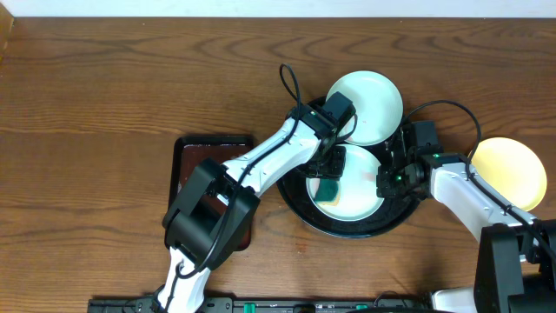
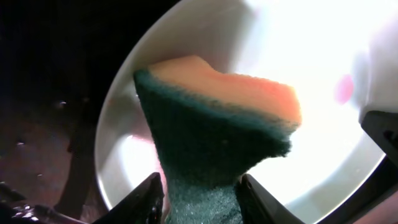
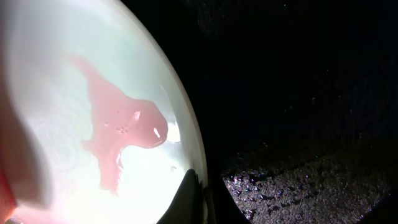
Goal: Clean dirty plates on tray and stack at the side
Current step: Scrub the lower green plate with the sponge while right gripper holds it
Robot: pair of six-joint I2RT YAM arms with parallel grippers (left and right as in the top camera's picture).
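— Brown wood-grain counter [image 1: 87, 104] all round. What's leftmost?
— A small dark-brown rectangular tray [image 1: 187, 156], with the left arm [image 1: 261, 161] crossing above it toward 2 o'clock.
— And its fingers?
— The left fingers [image 2: 149, 199] are opening around a sponge [image 2: 217, 124]. Its green scouring face is toward the wrist camera, with the orange side beyond. It sits over the 9 o'clock part of the mint plate [image 1: 360, 200].
— Where's that plate?
— Lying in the round black tray [image 1: 300, 213]. A red smear [image 3: 121, 134] marks it near the 3 o'clock rim. There the right fingers [image 3: 189, 196] pinch the edge, one dark tip outside and the other over the inside.
— Other plates?
— The second mint plate [image 1: 369, 104] overlaps the tray's rim at 12 o'clock. The yellow plate [image 1: 512, 169] rests on bare counter at 3 o'clock, apart from the tray.
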